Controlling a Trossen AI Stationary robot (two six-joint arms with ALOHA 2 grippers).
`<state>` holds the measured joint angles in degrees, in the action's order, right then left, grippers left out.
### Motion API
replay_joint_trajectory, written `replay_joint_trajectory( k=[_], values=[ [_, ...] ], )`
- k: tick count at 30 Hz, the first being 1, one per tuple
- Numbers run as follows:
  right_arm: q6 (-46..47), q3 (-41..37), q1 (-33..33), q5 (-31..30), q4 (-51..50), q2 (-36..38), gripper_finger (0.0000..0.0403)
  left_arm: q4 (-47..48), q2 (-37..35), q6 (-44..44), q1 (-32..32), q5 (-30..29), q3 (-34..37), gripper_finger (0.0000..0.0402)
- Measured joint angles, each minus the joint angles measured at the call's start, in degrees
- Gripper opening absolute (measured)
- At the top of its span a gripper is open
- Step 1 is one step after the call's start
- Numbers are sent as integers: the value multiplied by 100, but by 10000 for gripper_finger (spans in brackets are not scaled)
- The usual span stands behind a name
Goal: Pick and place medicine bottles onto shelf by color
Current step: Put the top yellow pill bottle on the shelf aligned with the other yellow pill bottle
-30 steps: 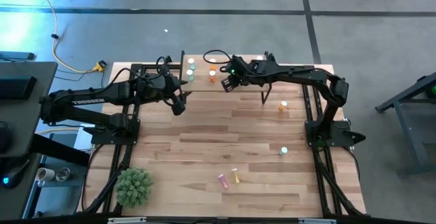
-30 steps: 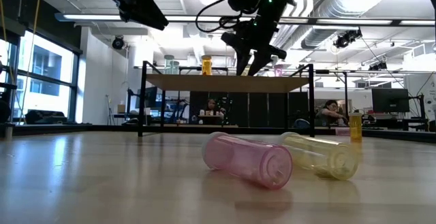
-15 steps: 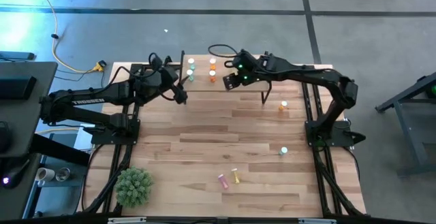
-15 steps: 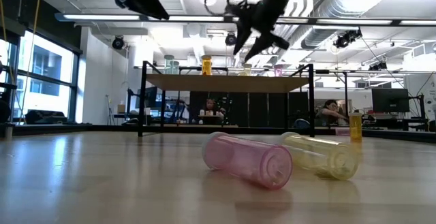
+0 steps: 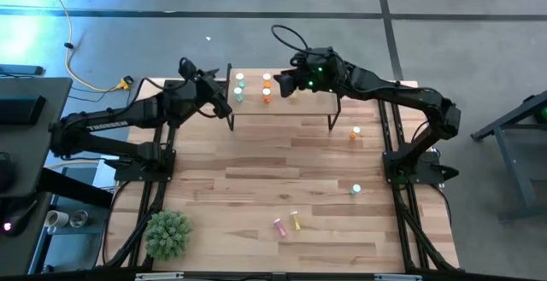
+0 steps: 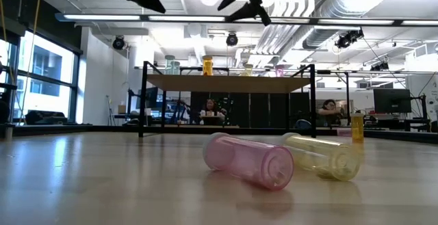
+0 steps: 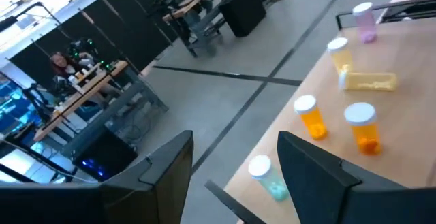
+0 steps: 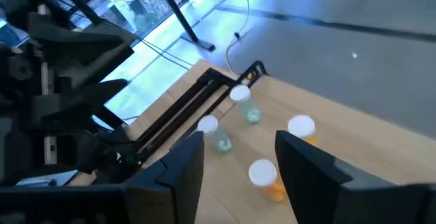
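A low light-wood shelf (image 5: 312,103) on thin black legs stands at the table's far edge, carrying small white-capped bottles: two green (image 8: 223,141), two orange (image 7: 313,122), others yellow and pink. Both dark grippers hover above it, the left gripper (image 7: 235,176) and the right gripper (image 8: 238,163) each partly open and empty. Part of the shelf top is hidden under the right arm. A pink bottle (image 6: 250,160) and a yellow bottle (image 6: 321,156) lie toppled together near the front edge, well apart from the shelf.
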<state>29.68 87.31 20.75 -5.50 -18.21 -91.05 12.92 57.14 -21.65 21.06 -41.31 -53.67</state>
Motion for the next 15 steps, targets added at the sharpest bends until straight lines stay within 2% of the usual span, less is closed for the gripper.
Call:
replay_joint_trajectory(
  k=[6, 15],
  values=[
    [136, 0, 103, -295, 1, 0, 209, 228, -3, 2, 207, 30, -190, 202],
    [329, 58, 181, -173, -584, -4, 207, 610, -20, 39, 463, 39, -570, 202]
  ],
)
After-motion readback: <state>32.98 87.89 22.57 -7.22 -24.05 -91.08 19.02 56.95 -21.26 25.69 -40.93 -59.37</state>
